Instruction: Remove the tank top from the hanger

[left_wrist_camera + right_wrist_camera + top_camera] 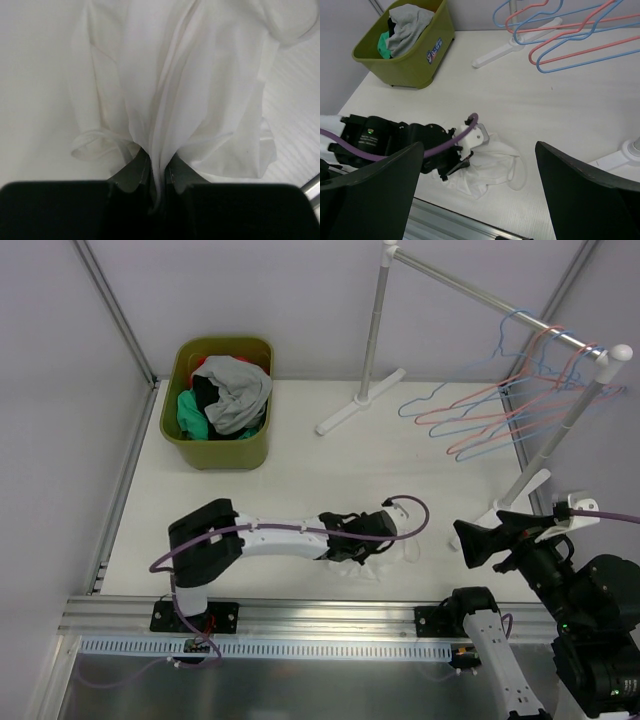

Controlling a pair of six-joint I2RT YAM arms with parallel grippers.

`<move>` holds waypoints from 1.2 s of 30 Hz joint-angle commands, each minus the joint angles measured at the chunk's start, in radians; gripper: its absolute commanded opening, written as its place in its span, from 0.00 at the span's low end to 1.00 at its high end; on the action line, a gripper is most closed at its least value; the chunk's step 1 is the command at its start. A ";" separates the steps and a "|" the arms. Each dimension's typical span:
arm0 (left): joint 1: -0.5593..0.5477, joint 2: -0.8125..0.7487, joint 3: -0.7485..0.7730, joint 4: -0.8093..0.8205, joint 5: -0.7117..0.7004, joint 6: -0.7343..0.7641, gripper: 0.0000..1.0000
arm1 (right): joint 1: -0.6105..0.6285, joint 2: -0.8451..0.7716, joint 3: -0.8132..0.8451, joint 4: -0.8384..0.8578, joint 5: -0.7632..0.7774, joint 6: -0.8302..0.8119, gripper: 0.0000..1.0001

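Observation:
The white tank top [378, 562] lies crumpled on the table near the front edge, with a strap loop trailing to its right. I see no hanger in it. My left gripper [352, 548] is low over it and shut on a fold of the fabric. In the left wrist view the tank top [200, 90] runs pinched between the jaws of the left gripper [157, 167]. My right gripper [478, 540] hangs open and empty above the table, to the right of the garment. The right wrist view looks down on the tank top [492, 167] between the spread jaws of the right gripper [479, 150].
A green bin [218, 448] of clothes stands at the back left. A white rack [372, 335] at the back right carries several blue and pink hangers [490, 410]. Its right foot [520, 495] stands close to my right arm. The aluminium rail [300, 612] runs along the front.

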State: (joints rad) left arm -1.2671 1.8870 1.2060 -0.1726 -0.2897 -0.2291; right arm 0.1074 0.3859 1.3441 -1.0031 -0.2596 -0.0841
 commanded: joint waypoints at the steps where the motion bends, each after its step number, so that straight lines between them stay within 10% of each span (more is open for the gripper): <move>1: 0.031 -0.208 0.036 -0.141 -0.104 -0.039 0.00 | 0.006 -0.015 -0.011 0.018 -0.010 -0.011 1.00; 17: 0.624 -0.470 0.455 -0.401 0.035 -0.110 0.00 | 0.008 -0.039 -0.046 0.037 -0.030 -0.003 1.00; 29: 1.103 -0.022 0.887 -0.410 0.335 -0.153 0.00 | 0.008 -0.024 -0.059 0.046 -0.059 -0.016 0.99; 36: 1.236 0.162 0.759 -0.421 0.265 -0.291 0.00 | 0.008 -0.030 -0.054 0.050 -0.093 -0.006 1.00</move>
State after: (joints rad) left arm -0.0853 2.0338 2.0331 -0.5369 -0.0051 -0.4297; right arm 0.1093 0.3550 1.2831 -0.9981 -0.3168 -0.0898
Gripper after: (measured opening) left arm 0.066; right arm 0.993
